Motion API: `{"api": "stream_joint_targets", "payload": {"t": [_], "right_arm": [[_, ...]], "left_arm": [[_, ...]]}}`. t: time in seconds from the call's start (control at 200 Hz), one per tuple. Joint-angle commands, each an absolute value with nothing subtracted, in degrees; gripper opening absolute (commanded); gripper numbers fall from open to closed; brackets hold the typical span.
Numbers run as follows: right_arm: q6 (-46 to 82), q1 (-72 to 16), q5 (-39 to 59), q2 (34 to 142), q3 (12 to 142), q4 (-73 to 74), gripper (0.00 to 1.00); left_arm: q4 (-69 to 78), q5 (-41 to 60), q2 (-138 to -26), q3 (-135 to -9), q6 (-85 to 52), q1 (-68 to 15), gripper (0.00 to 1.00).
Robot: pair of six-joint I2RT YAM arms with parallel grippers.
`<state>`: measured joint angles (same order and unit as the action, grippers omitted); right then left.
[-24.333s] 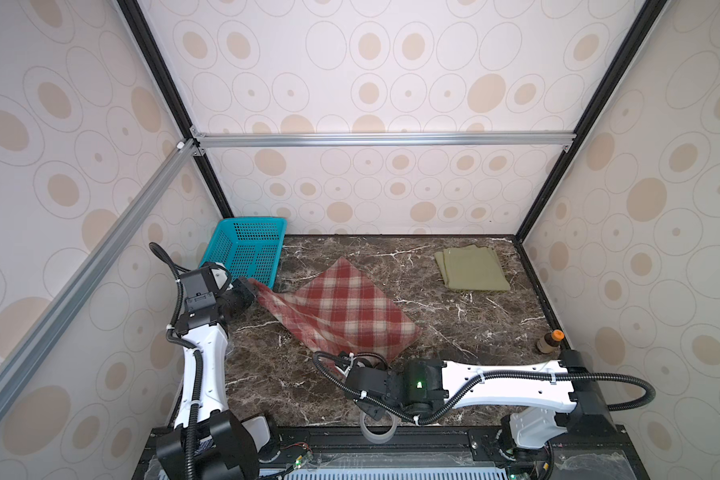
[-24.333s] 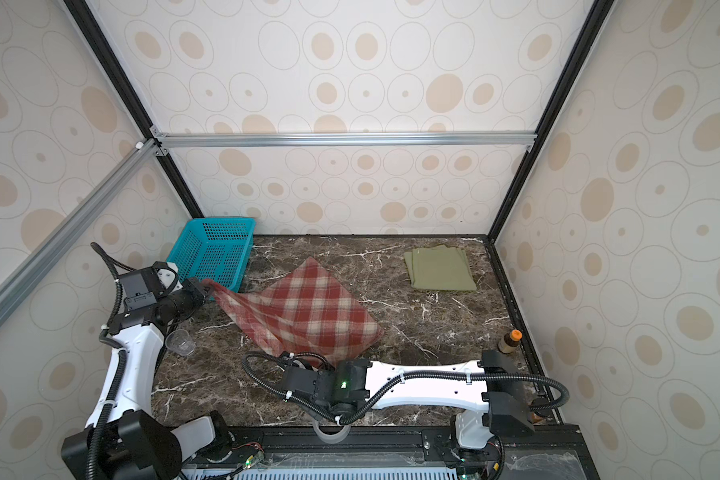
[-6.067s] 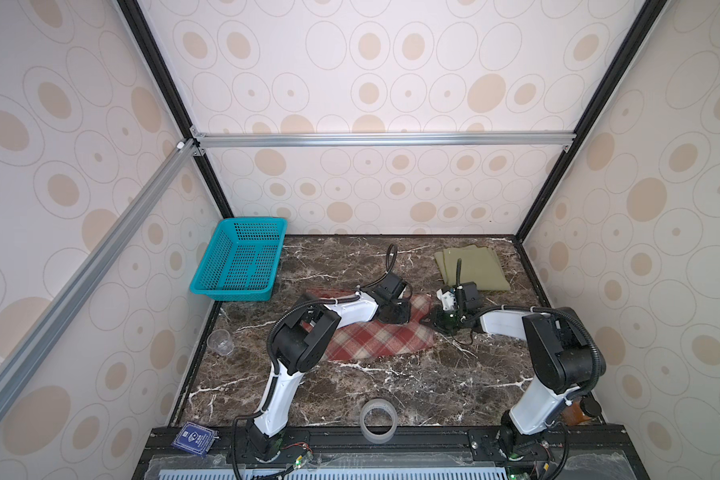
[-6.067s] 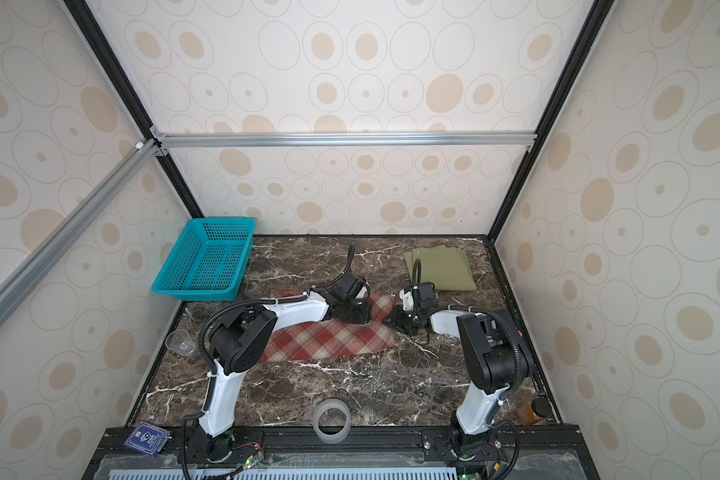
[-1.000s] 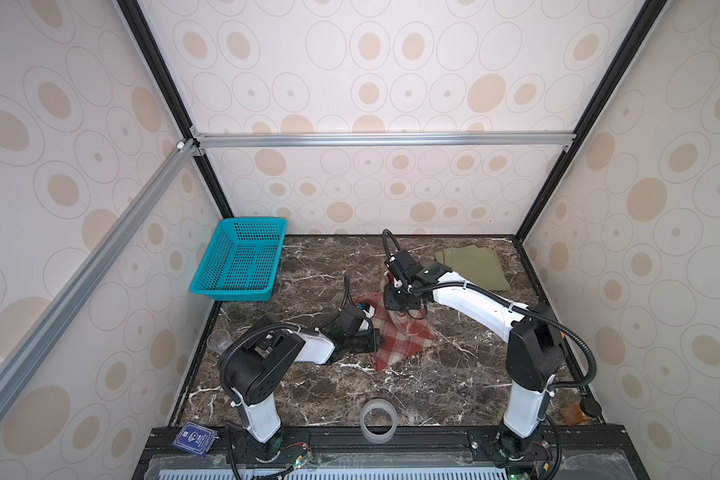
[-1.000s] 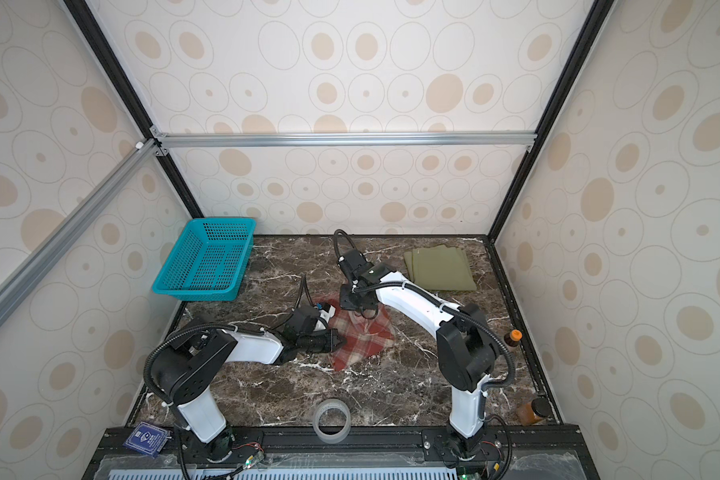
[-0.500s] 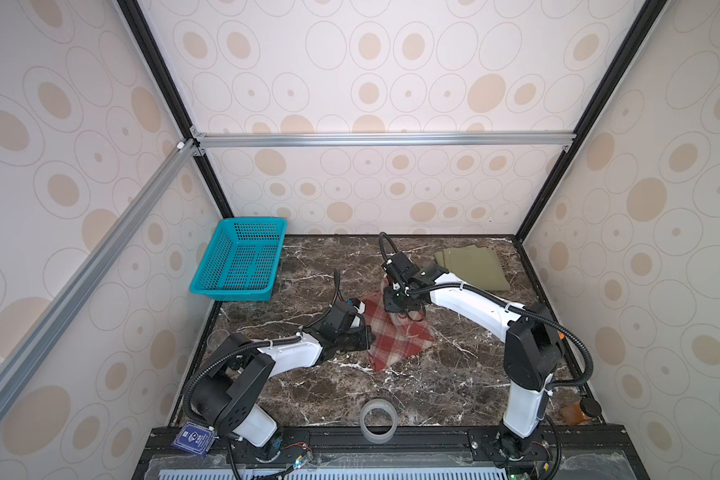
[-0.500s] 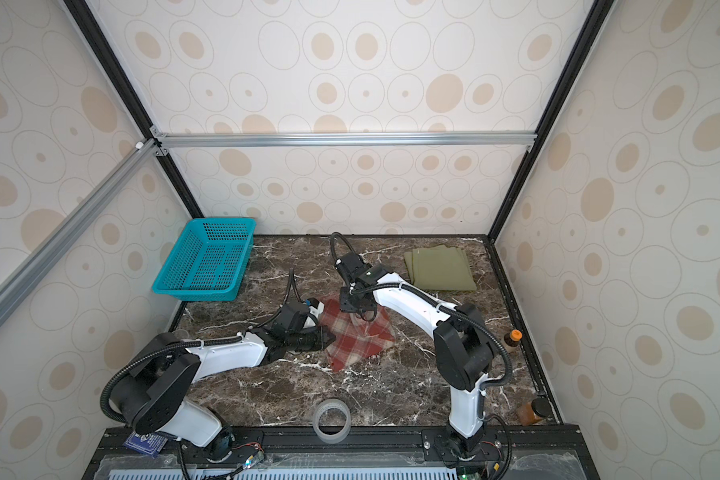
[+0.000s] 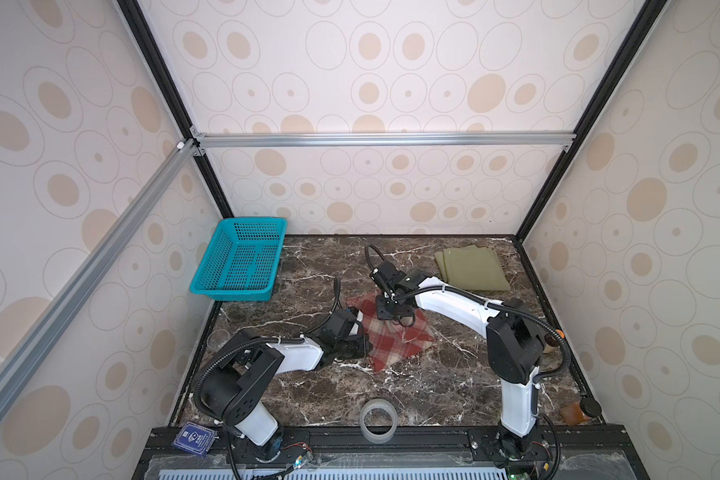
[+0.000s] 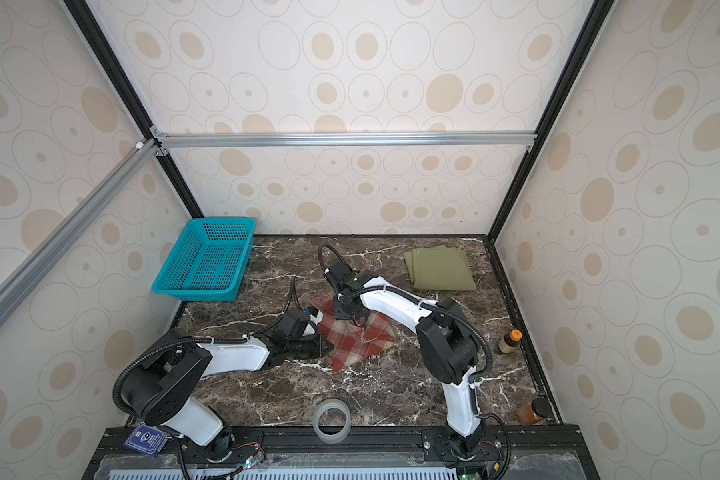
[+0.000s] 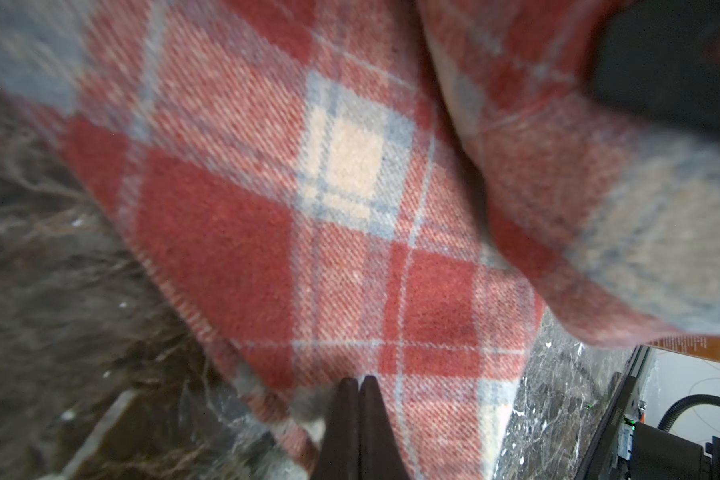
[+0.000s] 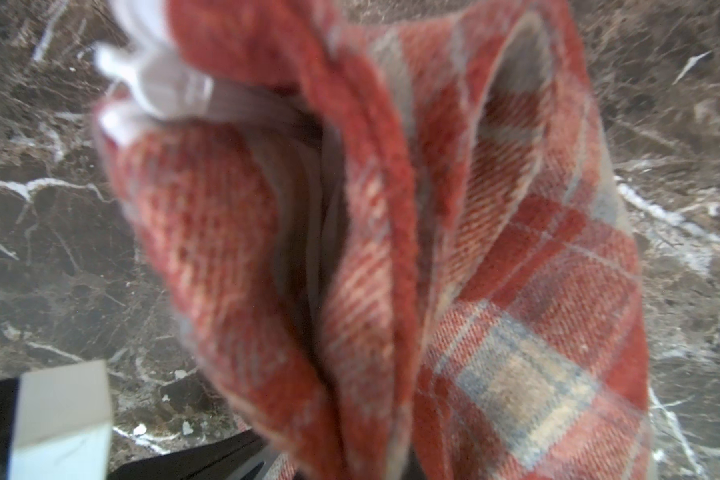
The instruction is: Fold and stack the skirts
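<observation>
The red-and-cream plaid skirt (image 9: 395, 340) lies folded small in the middle of the marble table (image 9: 433, 386). My right gripper (image 9: 400, 321) hangs over its far half, shut on a bunched fold of the plaid skirt (image 12: 391, 249) that hides the fingertips in the right wrist view. My left gripper (image 9: 364, 349) is low at the skirt's left edge, and its fingers (image 11: 350, 415) are pressed together with their tips against the plaid skirt (image 11: 267, 216). The olive-green skirt (image 9: 472, 270) lies folded flat at the back right, also seen in a top view (image 10: 439, 268).
A teal mesh basket (image 9: 242, 262) stands at the back left. A tape roll (image 9: 378, 419) lies at the front edge. An orange-capped bottle (image 10: 509, 341) and a brown jar (image 10: 535, 411) sit along the right wall. A clear cup (image 9: 218, 337) is by the left wall.
The left gripper has come down and far to the right, to the plaid skirt's edge. The right gripper stays over the cloth, which now lies flatter in a smaller shape.
</observation>
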<state>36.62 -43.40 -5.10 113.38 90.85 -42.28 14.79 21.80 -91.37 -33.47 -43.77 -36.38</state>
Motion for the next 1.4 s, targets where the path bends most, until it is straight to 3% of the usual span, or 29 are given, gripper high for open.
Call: {"api": "stream_joint_targets", "payload": {"t": [0.0, 0.74, 1.02, 1.395], "right_arm": [[37.1, -44.3, -6.9, 114.9, 92.5, -42.8, 0.00], [33.0, -44.6, -17.6, 115.8, 96.2, -49.6, 0.00], [34.3, -45.1, -12.4, 117.1, 95.3, -46.7, 0.00], [36.8, -46.0, -8.2, 119.2, 93.8, -43.0, 0.01]], "left_arm": [[14.7, 21.9, -92.5, -32.4, -44.3, -36.1, 0.02], [15.6, 22.7, -92.7, -31.7, -44.9, -36.1, 0.02], [15.7, 21.8, -90.5, -31.3, -45.7, -36.1, 0.02], [13.4, 19.2, -79.5, -29.9, -47.0, -33.5, 0.01]]}}
